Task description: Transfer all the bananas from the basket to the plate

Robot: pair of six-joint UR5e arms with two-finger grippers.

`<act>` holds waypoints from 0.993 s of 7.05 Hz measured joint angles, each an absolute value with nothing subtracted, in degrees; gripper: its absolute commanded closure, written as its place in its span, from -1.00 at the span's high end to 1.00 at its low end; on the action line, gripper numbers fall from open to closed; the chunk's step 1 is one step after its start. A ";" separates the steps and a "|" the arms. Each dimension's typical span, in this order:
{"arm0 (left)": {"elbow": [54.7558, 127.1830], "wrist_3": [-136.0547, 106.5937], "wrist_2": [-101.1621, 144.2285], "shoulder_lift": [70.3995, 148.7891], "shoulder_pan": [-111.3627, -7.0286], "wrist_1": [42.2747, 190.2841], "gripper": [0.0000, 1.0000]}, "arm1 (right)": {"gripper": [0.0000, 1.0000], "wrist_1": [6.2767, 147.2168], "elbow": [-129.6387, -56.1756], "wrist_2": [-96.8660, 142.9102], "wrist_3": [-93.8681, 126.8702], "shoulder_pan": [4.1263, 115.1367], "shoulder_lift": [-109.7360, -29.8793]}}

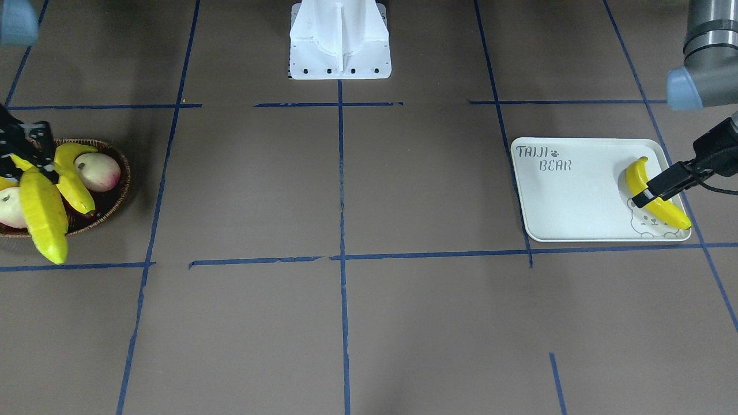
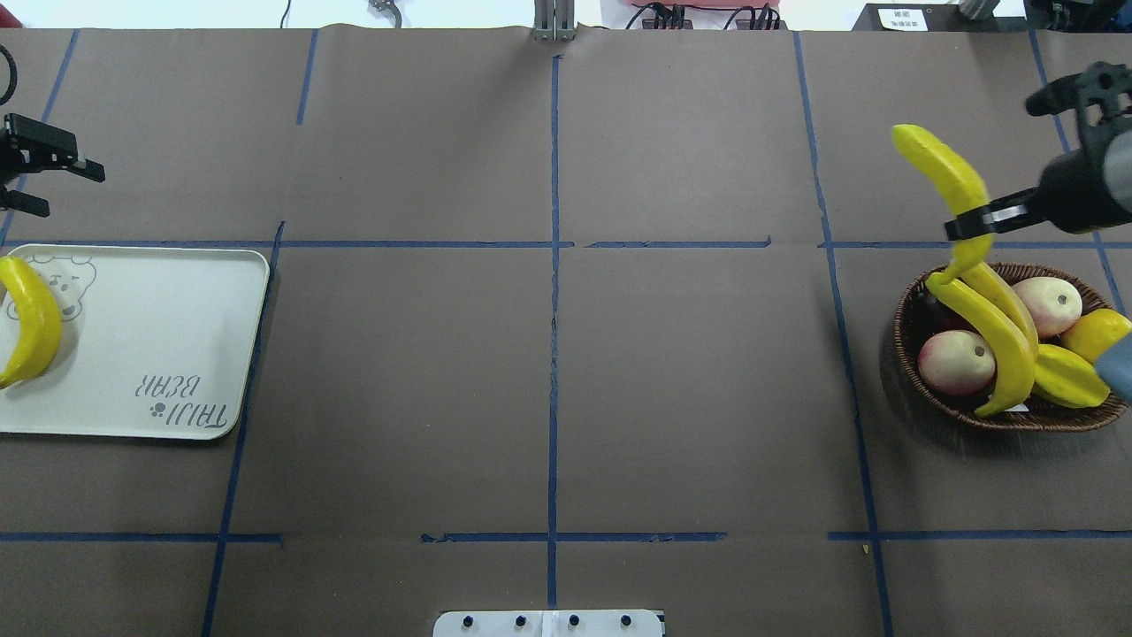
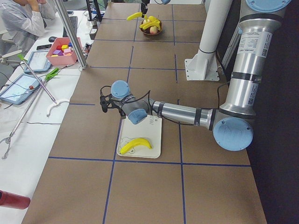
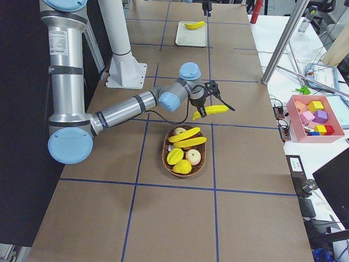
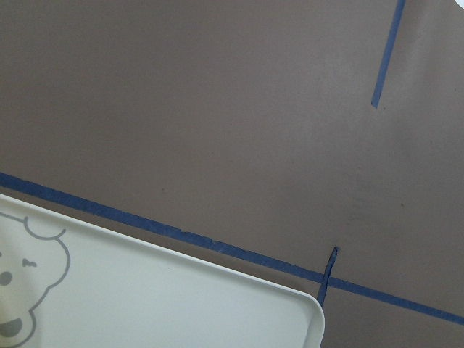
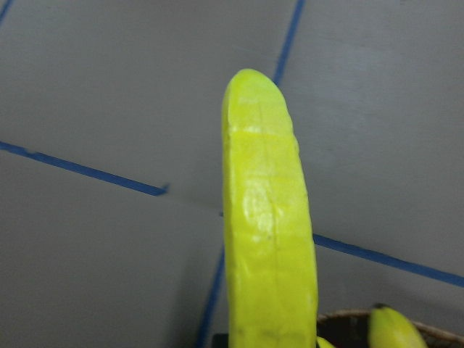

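Observation:
My right gripper (image 2: 970, 226) is shut on a long yellow banana (image 2: 944, 177) and holds it in the air over the far rim of the dark wicker basket (image 2: 911, 310); the same banana fills the right wrist view (image 6: 268, 232). Two more bananas (image 2: 995, 336) lie across the basket. The white "TAIJI BEAR" plate (image 2: 159, 327) sits at the table's left end with one banana (image 2: 31, 323) on it by the bear print. My left gripper (image 2: 72, 192) is open and empty, just beyond the plate's far edge. The left wrist view shows only a plate corner (image 5: 181, 304).
Two pink-white peaches (image 2: 957, 361) and a ribbed yellow-green starfruit (image 2: 1066, 376) share the basket. The white robot base (image 1: 340, 40) stands at the table's middle edge. Blue tape lines cross the brown table. A pink bin of blocks (image 4: 316, 117) stands on a side table.

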State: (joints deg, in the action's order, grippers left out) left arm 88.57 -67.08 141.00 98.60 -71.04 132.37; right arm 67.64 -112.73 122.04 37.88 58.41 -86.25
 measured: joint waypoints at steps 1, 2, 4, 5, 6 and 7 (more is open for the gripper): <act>88.75 -67.14 141.06 100.04 -70.61 132.37 1.00 | -0.95 67.35 -112.50 119.70 45.04 53.82 -82.11; 88.90 -67.20 141.14 101.78 -69.65 132.37 1.00 | -0.94 66.20 -111.74 115.20 51.80 48.52 -77.99; 89.37 -68.97 141.19 104.14 -68.02 132.59 1.00 | -0.93 61.41 -106.96 108.98 63.22 40.89 -69.36; 89.71 -73.03 141.20 105.60 -67.24 133.13 1.00 | -0.93 59.00 -104.94 107.82 66.61 38.84 -66.26; 90.38 -80.09 141.15 107.71 -65.63 133.96 1.00 | -0.93 57.41 -103.99 105.60 70.21 36.39 -63.70; 91.08 -87.07 141.05 110.15 -63.44 134.51 1.00 | -0.93 56.84 -103.37 102.20 73.28 33.91 -61.36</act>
